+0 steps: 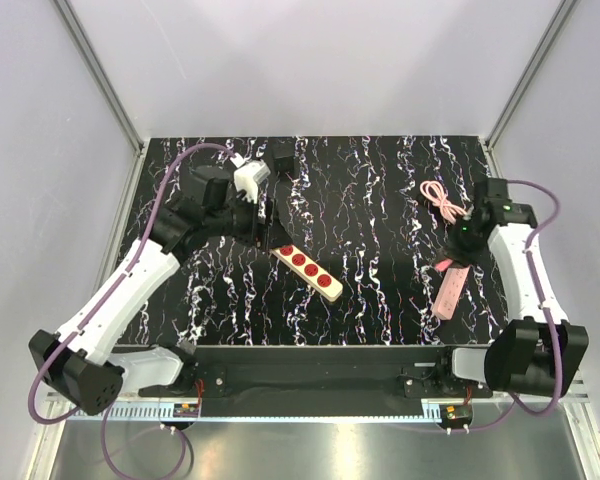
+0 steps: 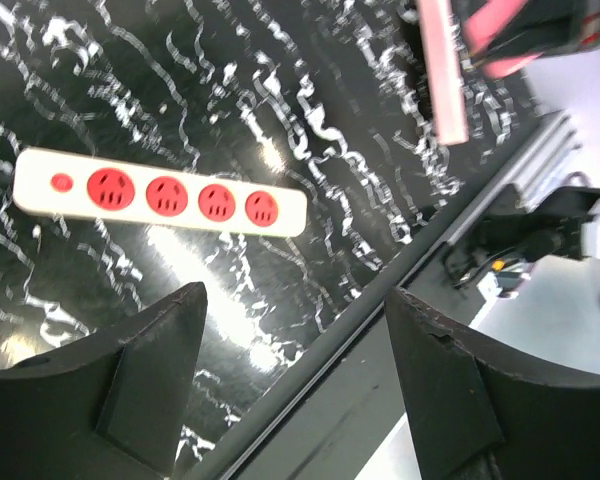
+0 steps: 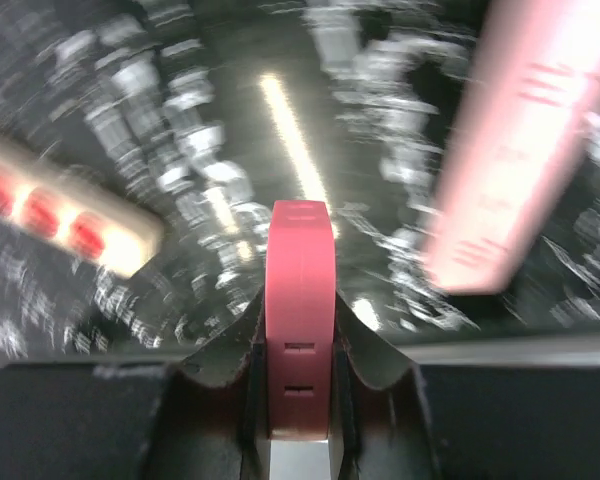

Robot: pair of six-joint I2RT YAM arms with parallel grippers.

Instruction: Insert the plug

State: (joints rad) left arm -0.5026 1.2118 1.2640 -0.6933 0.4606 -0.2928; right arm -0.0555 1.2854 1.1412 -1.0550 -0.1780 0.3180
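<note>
Left gripper [image 1: 272,238] in the top view hangs high over the black marbled table [image 1: 380,190], just at the far left end of the cream power strip [image 1: 308,272]; it does not touch the strip. This strip lies diagonally, from far left to near right, and its four red sockets are open to view. The plug [image 1: 282,155] rests on the table near the far edge, left of the middle, just beside the white part of the left arm's wrist in this view and apart from the strip. It looks like a small black box (nearly square from above), so its long axis and the way it points I cannot tell, and its cord is lost against the dark table. On the right side the right gripper [image 1: 448,262] is over the far end of a pink strip [image 1: 450,290], and a coiled pink cable [image 1: 440,198] lies farther back.

From the left wrist, the two dark fingers [image 2: 150,380] stand wide apart with nothing between them. The cream strip lies beyond them, a small red button at its left end and then the four sockets in a row.

From the right wrist, which is blurred, the jaws are pressed onto a narrow pink piece [image 3: 300,270] that stands upright between them. The pink strip is at the upper right and the cream strip at the left.
</note>
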